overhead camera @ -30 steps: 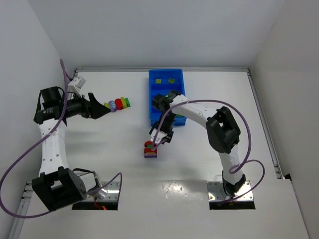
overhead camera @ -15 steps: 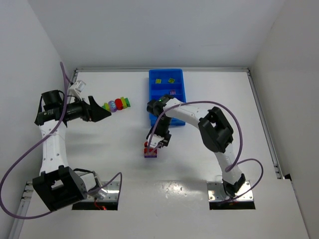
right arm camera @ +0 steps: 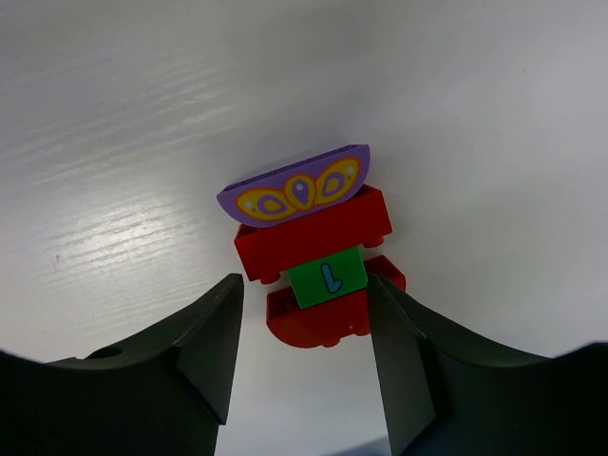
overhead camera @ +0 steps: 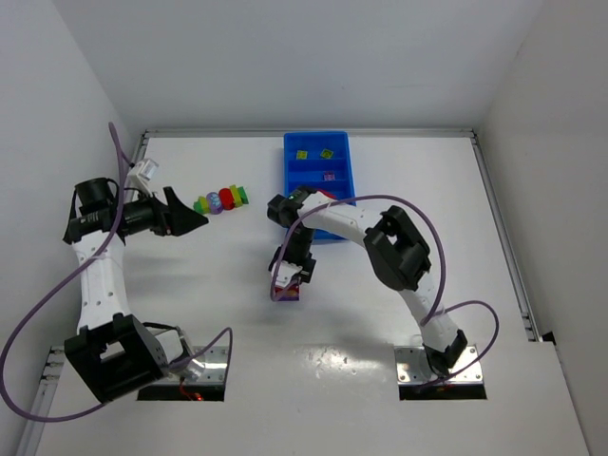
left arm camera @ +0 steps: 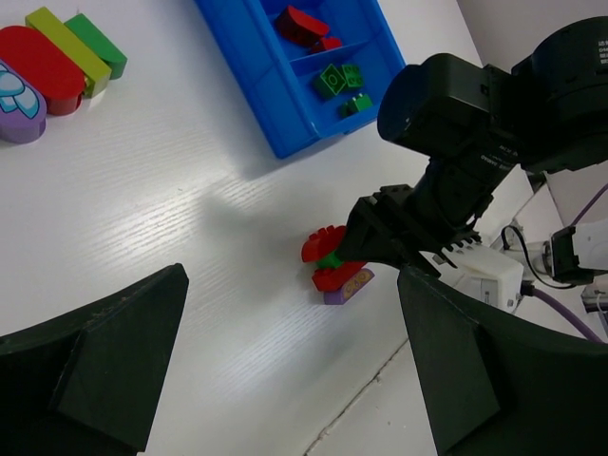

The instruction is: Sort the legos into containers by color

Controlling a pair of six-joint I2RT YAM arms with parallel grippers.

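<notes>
Your right gripper hangs just off the near end of the blue tray, on its left corner side, pointing down at the table. Its jaws are about half open and hold nothing.

The lego cluster lies on the table directly under that gripper, near the tray but apart from it. In the right wrist view it sits between the two fingers: a purple curved piece farthest from the wrist, then a red brick, a small green piece, and a red rounded piece closest in. The fingers flank the near red piece. You cannot tell from these views whether either finger touches it.

Your left gripper is well to the left of the tray, wide open and holding nothing. A row of legos lies between it and the tray's left wall, closer to the gripper's tips and apart from them.

Inside the tray, the far compartment holds two yellow-green pieces and the next one a purple piece. The left wrist view shows green pieces in the end compartment nearest the cluster and red pieces in the one beside it.
</notes>
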